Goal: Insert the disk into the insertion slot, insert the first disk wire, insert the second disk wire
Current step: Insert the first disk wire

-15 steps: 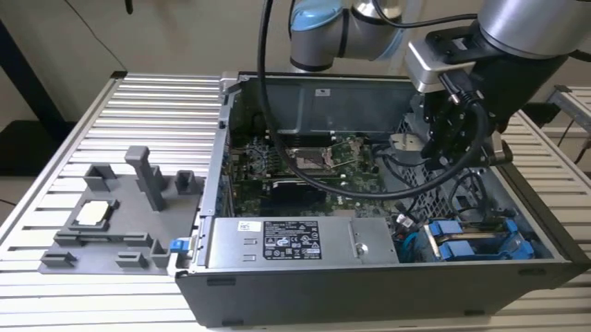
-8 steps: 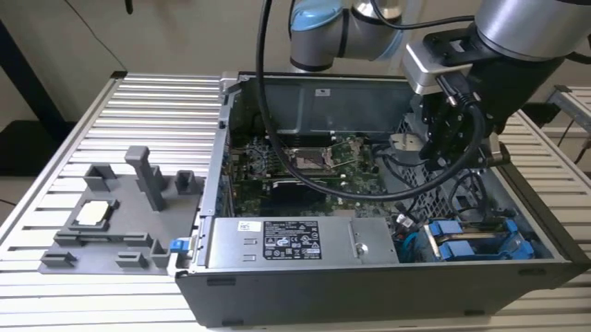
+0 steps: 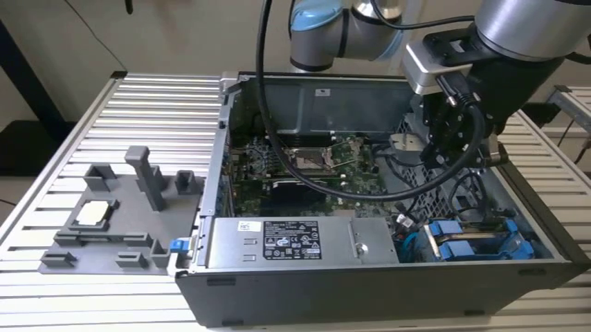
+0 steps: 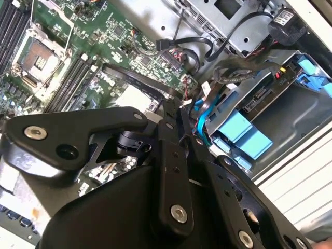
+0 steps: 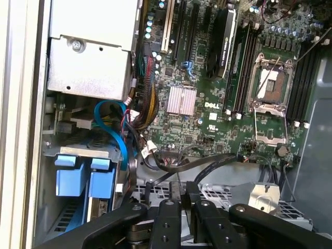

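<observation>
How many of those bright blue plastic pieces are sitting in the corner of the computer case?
2 blue handles show side by side in the drive cage: one nearer the case's outer wall, the other next to it on the motherboard's side. More may be hidden behind cables.

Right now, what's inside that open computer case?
Inside the case: a green motherboard, a silver power supply box, blue drive carriers and black cables. The arm covers part of the case's perforated end.

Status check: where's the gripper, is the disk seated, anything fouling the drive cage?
Gripper beside the drive cage, inside the open case. Disk in its blue carrier, seated in the cage. Blue cable and black cables loose beside the bay.
</observation>
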### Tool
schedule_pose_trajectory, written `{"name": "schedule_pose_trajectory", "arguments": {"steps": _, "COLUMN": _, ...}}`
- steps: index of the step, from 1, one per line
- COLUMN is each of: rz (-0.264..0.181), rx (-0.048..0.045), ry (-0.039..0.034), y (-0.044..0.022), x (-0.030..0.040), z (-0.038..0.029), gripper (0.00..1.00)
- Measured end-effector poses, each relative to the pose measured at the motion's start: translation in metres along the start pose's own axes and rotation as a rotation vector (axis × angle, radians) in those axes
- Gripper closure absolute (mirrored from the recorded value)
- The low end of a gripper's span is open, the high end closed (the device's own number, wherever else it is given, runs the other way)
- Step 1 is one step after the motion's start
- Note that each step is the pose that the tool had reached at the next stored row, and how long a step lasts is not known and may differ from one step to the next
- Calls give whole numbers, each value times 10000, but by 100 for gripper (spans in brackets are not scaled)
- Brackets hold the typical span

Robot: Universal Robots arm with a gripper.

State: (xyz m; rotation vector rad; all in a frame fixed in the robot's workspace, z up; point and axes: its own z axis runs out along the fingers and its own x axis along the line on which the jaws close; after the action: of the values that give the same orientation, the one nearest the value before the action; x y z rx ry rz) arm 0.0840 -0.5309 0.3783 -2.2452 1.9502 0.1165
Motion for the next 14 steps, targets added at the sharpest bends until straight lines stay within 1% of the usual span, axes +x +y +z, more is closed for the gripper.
{"name": "schedule_pose_trajectory", "arguments": {"steps": 11, "rz": 0, "rx": 0, "ry": 0, "y": 0, "x": 0, "z": 1, "gripper": 84}}
{"name": "schedule_pose_trajectory", "arguments": {"steps": 12, "rz": -1, "rx": -2, "ry": 16, "y": 0, "x": 1, "z": 4, "gripper": 84}}
{"name": "schedule_pose_trajectory", "arguments": {"steps": 13, "rz": -5, "rx": -13, "ry": 92, "y": 1, "x": 5, "z": 6, "gripper": 84}}
{"name": "schedule_pose_trajectory", "arguments": {"steps": 14, "rz": -7, "rx": -22, "ry": 152, "y": 3, "x": 15, "z": 6, "gripper": 84}}
